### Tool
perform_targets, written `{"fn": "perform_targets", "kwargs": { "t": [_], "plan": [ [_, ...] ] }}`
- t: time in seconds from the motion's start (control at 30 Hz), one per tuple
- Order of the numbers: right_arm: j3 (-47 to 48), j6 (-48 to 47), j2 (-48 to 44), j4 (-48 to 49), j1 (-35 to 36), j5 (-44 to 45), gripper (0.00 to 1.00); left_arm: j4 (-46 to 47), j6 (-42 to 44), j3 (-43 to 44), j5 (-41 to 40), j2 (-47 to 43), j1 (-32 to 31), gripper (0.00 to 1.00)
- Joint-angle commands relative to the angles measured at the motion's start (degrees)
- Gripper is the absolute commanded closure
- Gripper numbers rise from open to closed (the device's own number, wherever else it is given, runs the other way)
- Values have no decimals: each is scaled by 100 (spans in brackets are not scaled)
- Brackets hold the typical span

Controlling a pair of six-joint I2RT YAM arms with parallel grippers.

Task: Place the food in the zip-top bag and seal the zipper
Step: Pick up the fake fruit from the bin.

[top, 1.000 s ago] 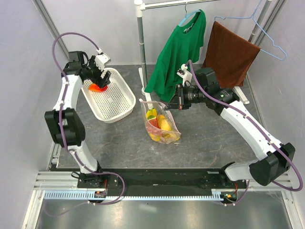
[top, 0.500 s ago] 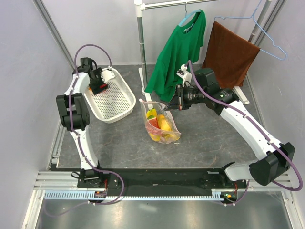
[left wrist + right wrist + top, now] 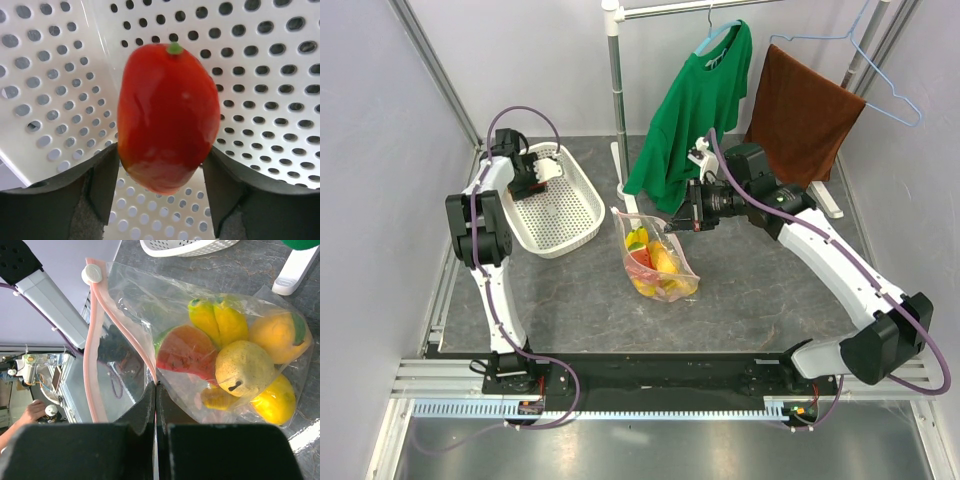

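Observation:
My left gripper reaches into the white lattice basket and is closing on a red oval toy fruit with a green tip; its fingers are at both sides. My right gripper is shut on the mouth edge of the clear zip-top bag; it also shows in the right wrist view. The pinkish zipper with a white slider stands open. Inside the bag lie a banana bunch, a pear, round yellow fruits and a red-and-green piece.
A clothes rack stands at the back with a green shirt and a brown towel. Its white foot lies close behind the bag. Grey walls close in on the left and right.
My left arm has come down into the basket, and its gripper has begun to close on the red fruit. My right gripper has stayed on the bag.

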Motion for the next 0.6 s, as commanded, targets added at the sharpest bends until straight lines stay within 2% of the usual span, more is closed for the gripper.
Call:
{"fn": "perform_targets", "kwargs": {
  "t": [0.0,0.03,0.13,0.23,0.3,0.37,0.4,0.43,0.5,0.53,0.57],
  "plan": [
    [49,-121,83,88,7,-67,100,149,351,75,78,-41,-81,32],
    [58,-112,74,88,-1,-67,100,149,333,49,209,-103,-81,40],
    [84,-130,65,70,-10,-58,100,87,245,-100,516,-410,-99,51],
    [58,-156,21,53,-10,-6,100,-97,-149,-110,894,-797,-90,59],
    [58,-156,-23,53,-1,3,100,-254,-692,-48,1193,-1217,-64,60],
    [84,-226,-67,35,-1,38,100,-326,-1176,-30,1834,-1648,-11,62],
    [110,-252,-102,9,-27,64,100,-352,-1779,-39,2080,-1868,15,63],
    [119,-279,-111,0,-36,108,100,-378,-2098,-65,2656,-2392,42,64],
    [111,-340,-181,-53,-54,135,100,-492,-2879,-162,3309,-2965,51,65],
    [102,-358,-207,-79,-54,152,100,-502,-3162,-310,4078,-3517,51,65],
    [50,-393,-242,-88,-54,170,100,-502,-3722,-373,4460,-3809,25,65]
  ]
}}
